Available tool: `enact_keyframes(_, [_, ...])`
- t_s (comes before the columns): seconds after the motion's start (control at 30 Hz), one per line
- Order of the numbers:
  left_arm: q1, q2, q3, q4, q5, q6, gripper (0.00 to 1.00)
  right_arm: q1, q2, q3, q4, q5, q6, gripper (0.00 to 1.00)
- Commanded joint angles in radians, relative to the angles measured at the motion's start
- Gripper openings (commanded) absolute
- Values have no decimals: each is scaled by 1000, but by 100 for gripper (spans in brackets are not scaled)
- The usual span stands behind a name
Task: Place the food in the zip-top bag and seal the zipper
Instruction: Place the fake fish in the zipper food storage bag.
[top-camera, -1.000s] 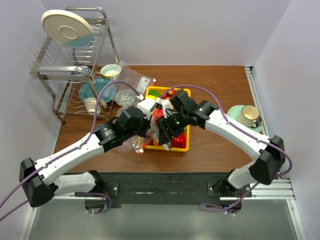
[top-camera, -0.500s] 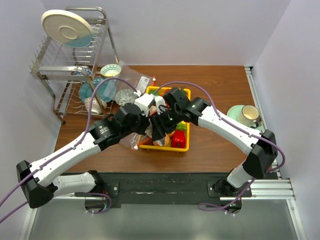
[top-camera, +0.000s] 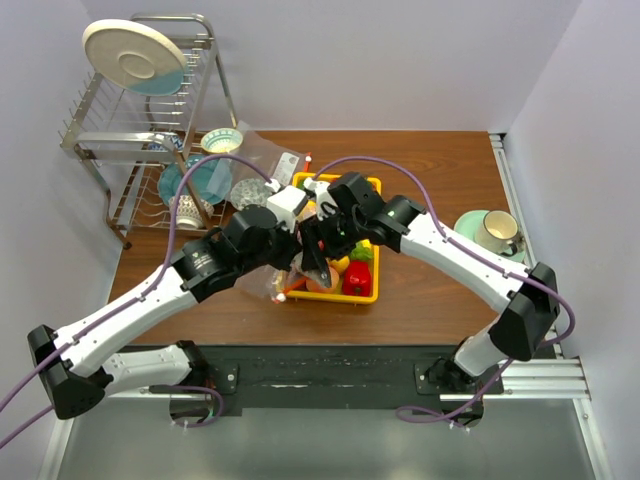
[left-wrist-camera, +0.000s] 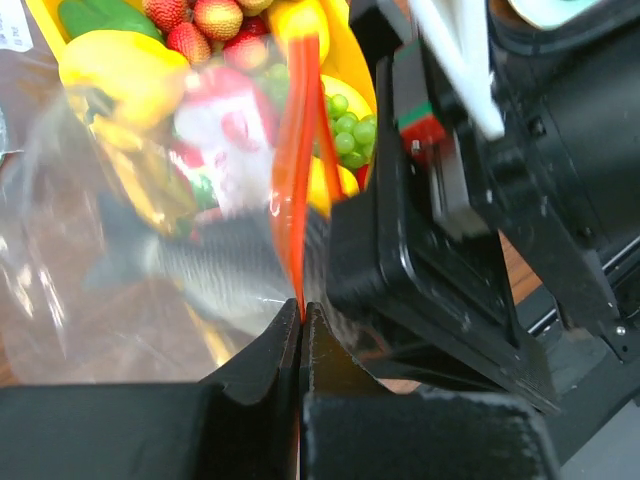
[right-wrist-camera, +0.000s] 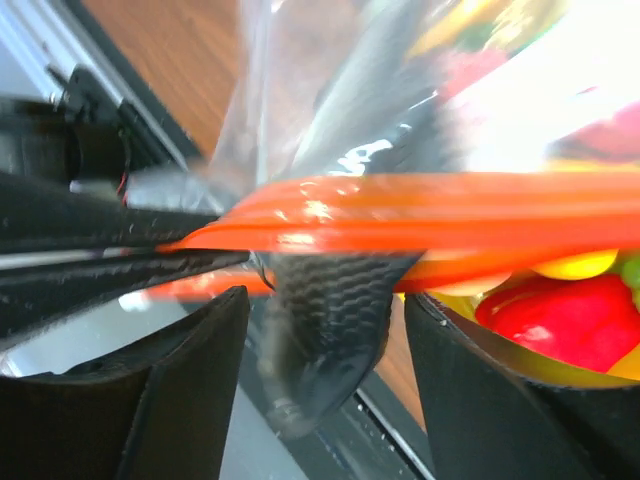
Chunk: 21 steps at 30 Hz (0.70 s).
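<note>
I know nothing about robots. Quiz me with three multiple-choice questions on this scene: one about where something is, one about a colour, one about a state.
1. Where is the grey fish?
A) in the dish rack
B) inside the clear bag
C) on the saucer

2. What colour is the bag's zipper strip?
A) blue
B) white
C) orange-red

3. How is the left tool?
A) shut on the zipper strip
B) wide open
C) holding a plate

Answers:
1 B, it shows through the crinkled plastic.
2 C, the left wrist view shows the colour plainly.
3 A, its jaws meet on the strip's end.
</note>
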<state>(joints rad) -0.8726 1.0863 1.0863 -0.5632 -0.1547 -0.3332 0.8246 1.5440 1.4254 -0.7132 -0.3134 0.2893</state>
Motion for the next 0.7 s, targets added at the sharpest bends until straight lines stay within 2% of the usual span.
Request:
enact_keyframes(0.0, [-2, -14, 4, 14, 23, -35, 0, -4, -70, 33, 72, 66, 57, 69])
enact_keyframes(0.07, [-2, -6, 14, 11, 21, -49, 0, -4, -73, 36, 63, 63, 57, 75])
enact_keyframes(0.2, [-2, 17, 35, -1, -2, -61, 0, -4, -90, 26, 38, 85, 59, 77])
enact_keyframes(0.43, [-2, 38, 17, 8, -25, -56, 0, -5, -203, -42, -15, 195, 68, 72])
enact_keyframes(0.53, [0, 40, -18, 37, -25, -59, 0, -7, -268, -133, -6, 198, 91, 71])
enact_keyframes(0.67, [-2, 43, -45, 54, -39, -64, 0, -5, -373, -343, 58, 163, 167, 80])
